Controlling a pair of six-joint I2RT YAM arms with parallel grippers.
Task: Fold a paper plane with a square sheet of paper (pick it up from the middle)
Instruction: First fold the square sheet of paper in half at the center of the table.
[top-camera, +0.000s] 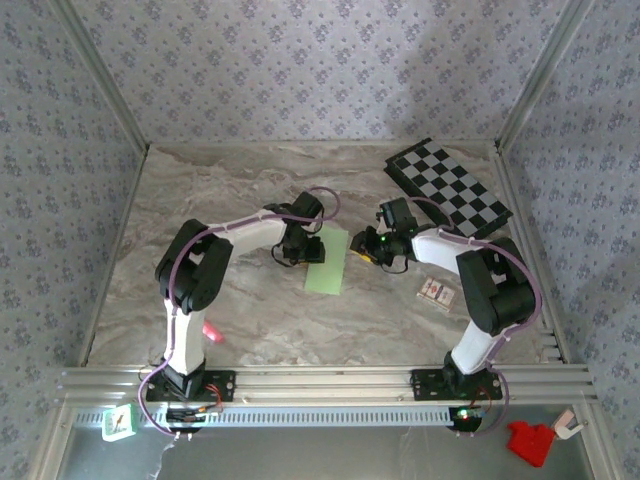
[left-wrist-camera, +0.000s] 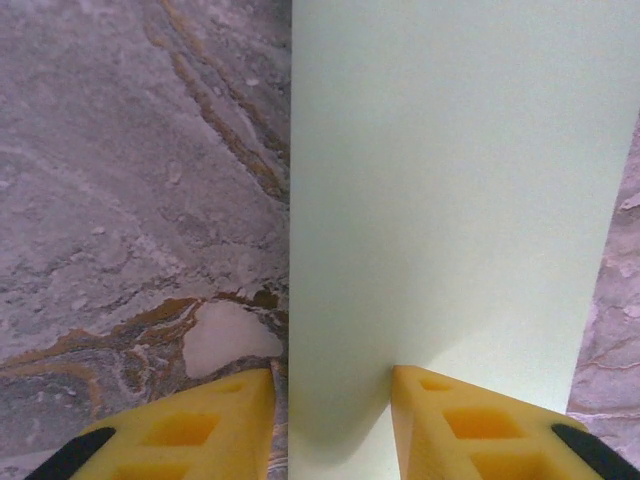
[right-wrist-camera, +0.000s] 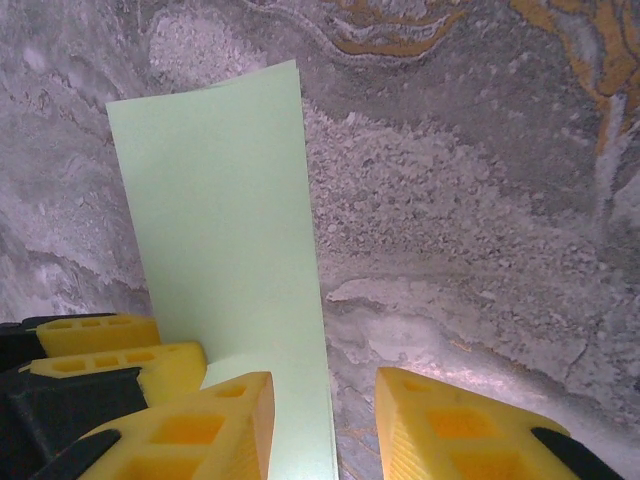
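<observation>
The sheet of paper (top-camera: 327, 260) lies flat in the middle of the table (top-camera: 250, 310); the left gripper (left-wrist-camera: 332, 420) straddles one long edge, jaws apart, grasping nothing; the right gripper (right-wrist-camera: 325, 430) straddles the opposite edge, likewise parted and empty.

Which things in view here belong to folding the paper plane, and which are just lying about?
For the job: pale green sheet of thin paper; left gripper; right gripper.
Lying about: black-and-grey chequered board; pink marker; small red-and-white card; red plastic piece.
</observation>
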